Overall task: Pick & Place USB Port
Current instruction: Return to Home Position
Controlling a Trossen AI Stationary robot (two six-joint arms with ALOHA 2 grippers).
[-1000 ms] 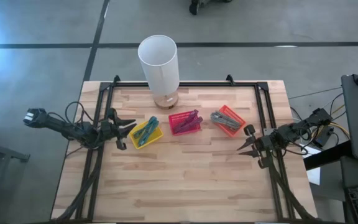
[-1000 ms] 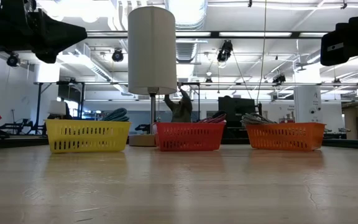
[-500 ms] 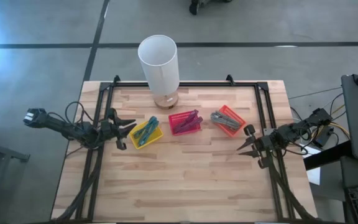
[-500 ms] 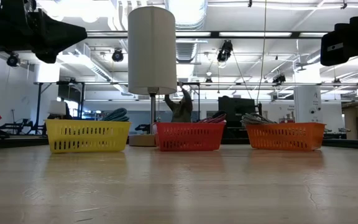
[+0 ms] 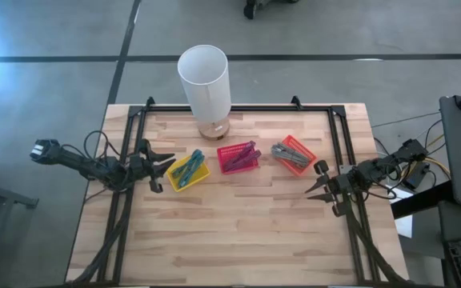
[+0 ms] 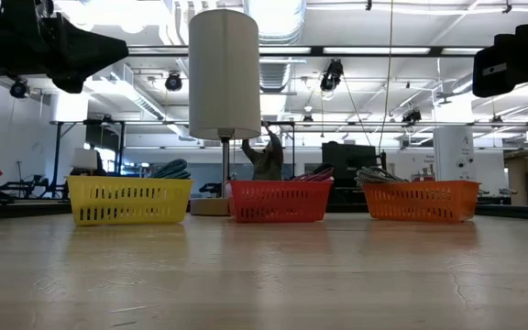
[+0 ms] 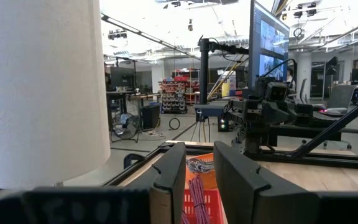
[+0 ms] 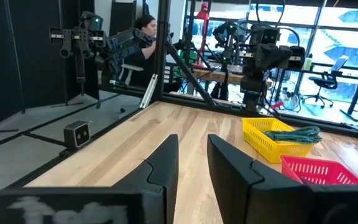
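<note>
Looked to us like the sorting was basically done here: the teal cables (image 5: 189,167) sat in the yellow bin (image 6: 128,200), the pink cable (image 5: 247,150) in the red bin (image 6: 279,202), and the black and white cables (image 5: 288,154) in the orange bin (image 6: 420,200), all three bins lined up in a row in front of the lamp (image 5: 205,84). The left gripper (image 5: 166,166) hovered at the left edge of the table (image 5: 238,240), near the yellow bin, and the right gripper (image 5: 316,190) was over by the right edge, near the orange bin. Both had their fingers parted with nothing between them. If we had to grab one of those cables again, we'd expect it to be light, floppy and a bit slick, so it would sag and swing off whatever point got pinched. Our guess was the bundled middle of the coil is the best spot, since the loops stack there and give the fingers something thick to squeeze. The plug end is the only stiff part, but it's small and would let the rest dangle.
</note>
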